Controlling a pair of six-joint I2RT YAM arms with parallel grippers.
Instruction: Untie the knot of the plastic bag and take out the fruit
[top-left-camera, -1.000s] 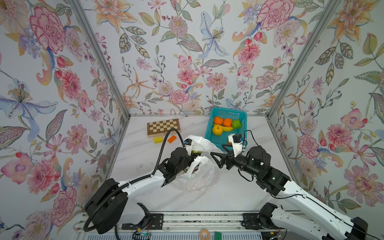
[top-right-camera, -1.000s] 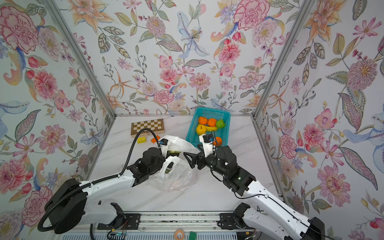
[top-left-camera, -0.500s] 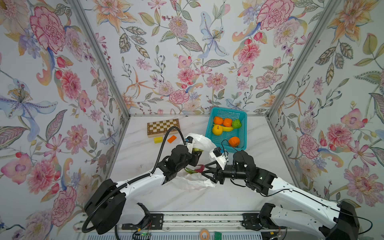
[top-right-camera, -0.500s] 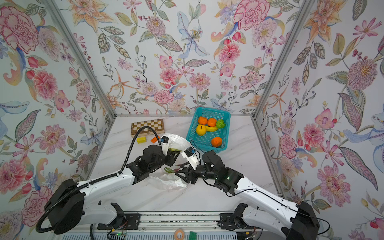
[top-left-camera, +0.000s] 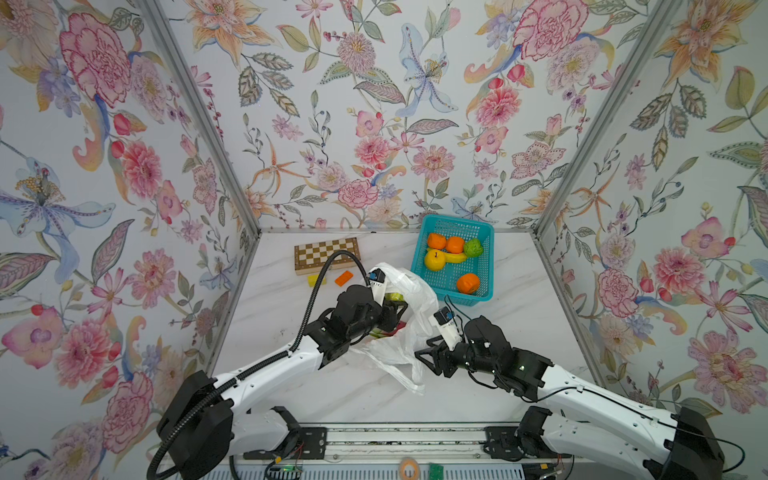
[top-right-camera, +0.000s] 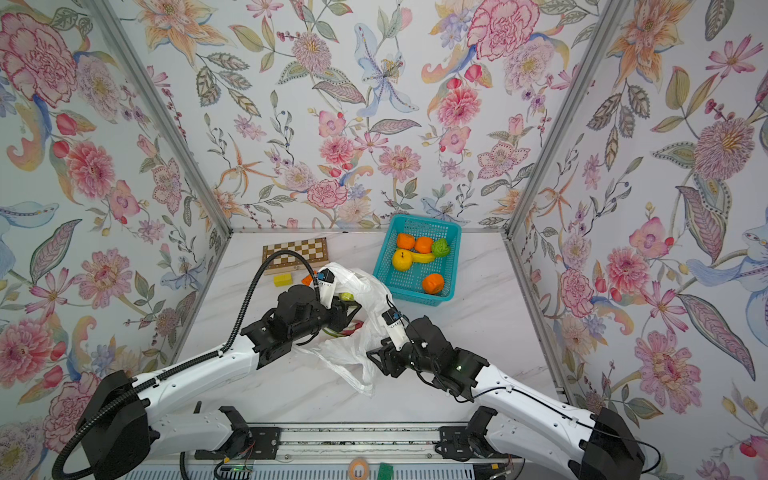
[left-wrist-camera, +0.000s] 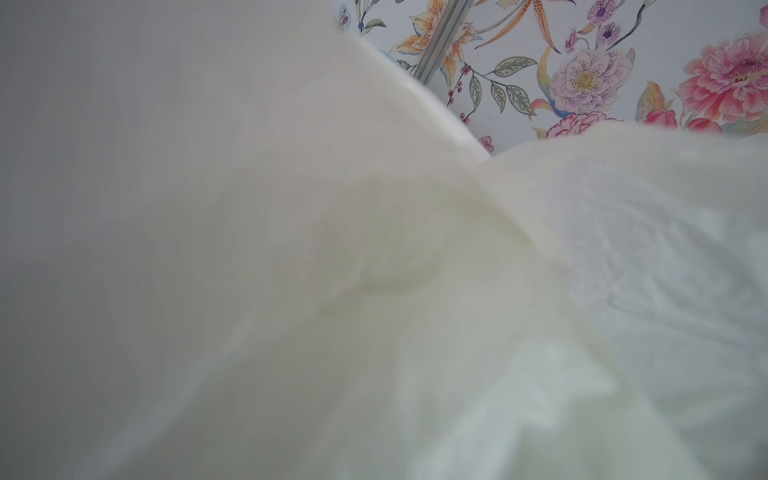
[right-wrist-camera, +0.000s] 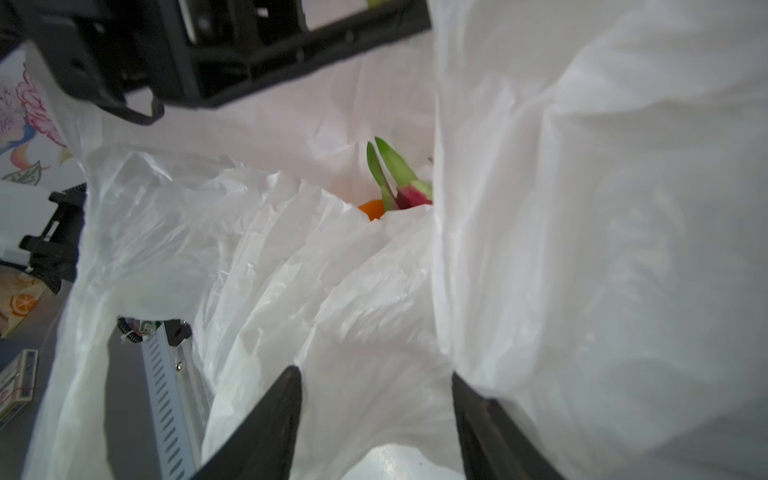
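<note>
Two dark fingers (right-wrist-camera: 270, 415) of the right hand (right-wrist-camera: 374, 374) stand apart. Loose film of the plastic bag (top-left-camera: 399, 353) lies between them, not clamped. The left hand (top-left-camera: 395, 311) sits at the bag's open mouth. Its wrist view is filled with white film, so I cannot tell whether it is apart or closed on something.

Inside the bag, the right wrist view shows a dragon fruit (right-wrist-camera: 411, 197), pink-red with green tips, touching an orange fruit (right-wrist-camera: 372, 210). In both top views a yellow-green fruit (top-left-camera: 392, 296) shows just beside the left hand.

The bag lies crumpled on the marble bench (top-left-camera: 519, 324) between the two hands, near a front corner of a teal basket (top-left-camera: 487, 266). The basket holds three oranges (top-left-camera: 468, 283), a yellow apple (top-left-camera: 434, 260), a green fruit (top-left-camera: 473, 247) and a banana (top-left-camera: 455, 257).

Farther back lie a chessboard (top-left-camera: 327, 255), a yellow block (top-left-camera: 316, 280) and an orange block (top-left-camera: 343, 277). The right wrist view also catches a small printed box (right-wrist-camera: 16, 382), its print too blurred to read.
</note>
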